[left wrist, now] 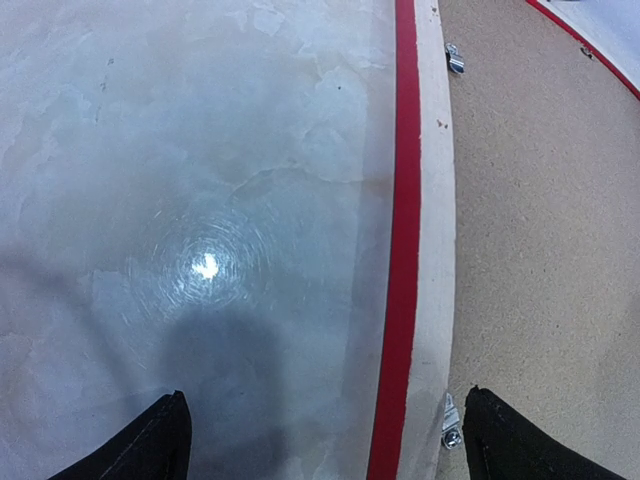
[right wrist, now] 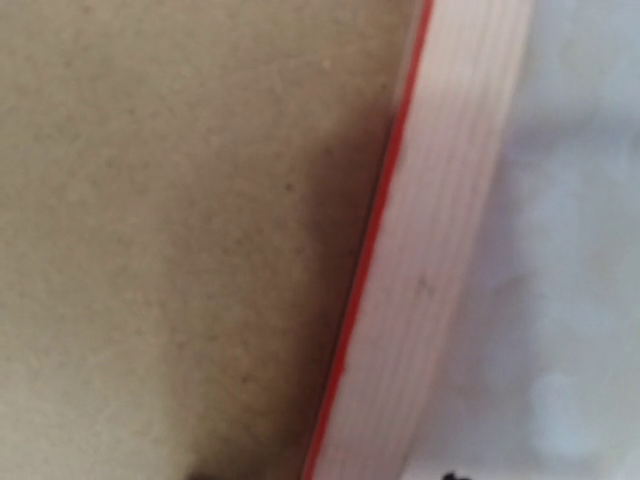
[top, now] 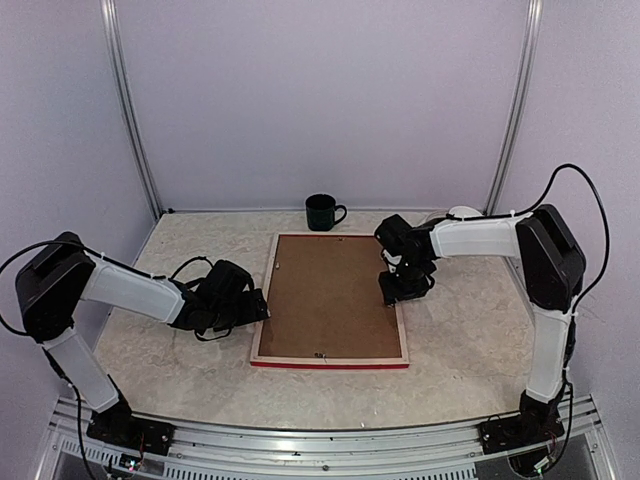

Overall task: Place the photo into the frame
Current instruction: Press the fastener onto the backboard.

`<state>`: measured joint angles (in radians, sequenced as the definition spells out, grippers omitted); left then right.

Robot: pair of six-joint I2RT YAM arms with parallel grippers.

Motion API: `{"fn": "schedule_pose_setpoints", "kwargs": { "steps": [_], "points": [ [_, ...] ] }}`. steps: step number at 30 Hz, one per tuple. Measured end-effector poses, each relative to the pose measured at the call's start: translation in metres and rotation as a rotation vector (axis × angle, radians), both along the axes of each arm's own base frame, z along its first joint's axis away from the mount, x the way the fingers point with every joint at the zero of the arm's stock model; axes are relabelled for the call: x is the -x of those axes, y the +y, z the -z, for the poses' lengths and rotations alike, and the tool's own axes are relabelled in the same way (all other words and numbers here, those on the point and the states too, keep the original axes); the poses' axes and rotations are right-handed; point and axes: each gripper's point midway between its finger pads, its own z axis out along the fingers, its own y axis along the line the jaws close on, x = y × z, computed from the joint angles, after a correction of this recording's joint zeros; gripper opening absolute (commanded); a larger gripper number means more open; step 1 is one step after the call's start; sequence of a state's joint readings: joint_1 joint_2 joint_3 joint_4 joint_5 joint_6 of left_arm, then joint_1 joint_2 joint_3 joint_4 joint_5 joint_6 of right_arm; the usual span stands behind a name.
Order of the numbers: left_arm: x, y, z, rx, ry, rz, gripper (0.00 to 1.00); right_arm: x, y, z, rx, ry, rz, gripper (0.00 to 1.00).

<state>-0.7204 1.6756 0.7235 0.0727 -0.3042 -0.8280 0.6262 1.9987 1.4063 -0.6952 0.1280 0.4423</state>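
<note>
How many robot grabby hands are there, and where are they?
2. The left gripper is at the left edge of the frame. The right gripper is over its right edge. None seems hidden.

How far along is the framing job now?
Done: brown backing board sits in the face-down frame; no photo shows, possibly beneath. In hand: left gripper straddles the left rail, jaws open; right gripper is at the right rail. Left: probably securing clips, flipping.

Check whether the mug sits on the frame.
No, the mug stands on the table, beyond the far edge of the frame.
</note>
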Motion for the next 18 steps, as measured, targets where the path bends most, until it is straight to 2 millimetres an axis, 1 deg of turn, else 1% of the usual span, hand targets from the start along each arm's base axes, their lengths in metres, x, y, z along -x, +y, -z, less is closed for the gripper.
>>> {"fn": "schedule_pose_setpoints", "kwargs": {
  "steps": [2, 8, 10, 12, 14, 18],
  "points": [
    [-0.0002, -0.0001, -0.0002, 0.001, -0.002, -0.001, 0.93, 0.0003, -0.0009, 0.0004, -0.011, -0.008, 0.007, 0.45],
    [-0.0002, -0.0001, -0.0004, 0.002, -0.002, -0.001, 0.93, 0.002, -0.003, 0.0, -0.031, -0.013, 0.023, 0.37],
    [-0.0001, 0.0, -0.0003, 0.002, -0.002, -0.001, 0.93, 0.0024, -0.0033, 0.0003, -0.032, -0.012, 0.026, 0.29],
    [-0.0002, -0.0001, -0.0005, 0.004, -0.003, -0.002, 0.93, 0.0023, -0.0019, 0.0004, -0.041, -0.011, 0.026, 0.25],
    [0.0001, 0.0002, -0.0004, 0.005, -0.004, -0.002, 0.93, 0.0023, -0.0022, -0.0001, -0.043, -0.011, 0.033, 0.22],
    [0.0002, 0.0001, -0.0005, 0.006, -0.005, -0.002, 0.93, 0.0018, -0.0029, -0.0016, -0.06, -0.007, 0.06, 0.19]
  ]
}}
